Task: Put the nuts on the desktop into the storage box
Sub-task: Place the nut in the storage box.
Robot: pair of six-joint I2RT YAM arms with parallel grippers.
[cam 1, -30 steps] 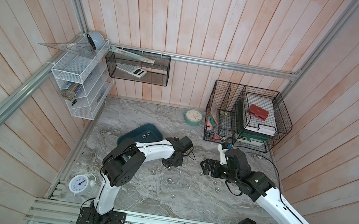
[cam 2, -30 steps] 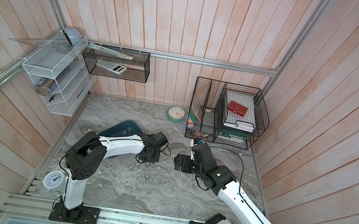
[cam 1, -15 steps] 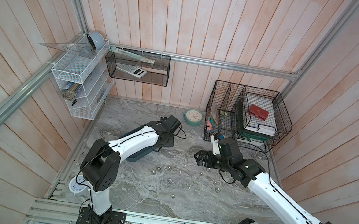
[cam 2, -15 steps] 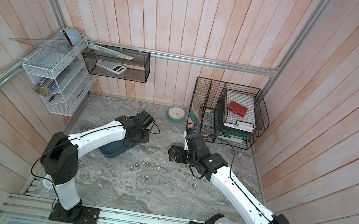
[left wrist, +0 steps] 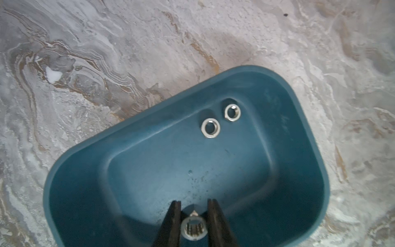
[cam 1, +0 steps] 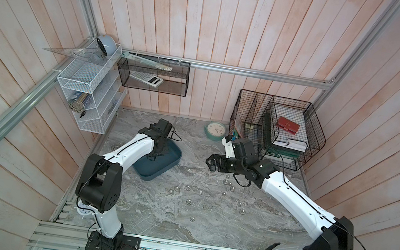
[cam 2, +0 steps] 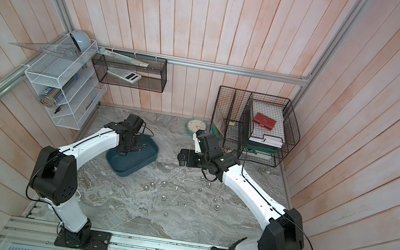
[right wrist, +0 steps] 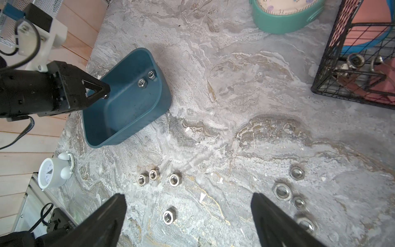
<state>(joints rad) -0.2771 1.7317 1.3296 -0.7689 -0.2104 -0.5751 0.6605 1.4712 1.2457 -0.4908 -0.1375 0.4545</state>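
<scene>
Over the last second the left arm (cam 1: 131,151) has swung from the scatter at mid-bench across to the storage box (left wrist: 288,132). The left tool (left wrist: 193,203) now hangs inside the rim, pinched narrow on one nut (left wrist: 194,230). Already two nuts (left wrist: 210,127) lie on the box floor near a corner, just beside each other. This carry looks all but finished: letting go here should drop a third one in. Further right, the remaining nuts (right wrist: 169,216) lie loose on the bench (right wrist: 235,96), well apart from the box, in a small group and a second cluster beyond it. The right tool (right wrist: 188,195) has reached a little farther out and hovers above them, spread wide and empty, seemingly placed for the next pick.
</scene>
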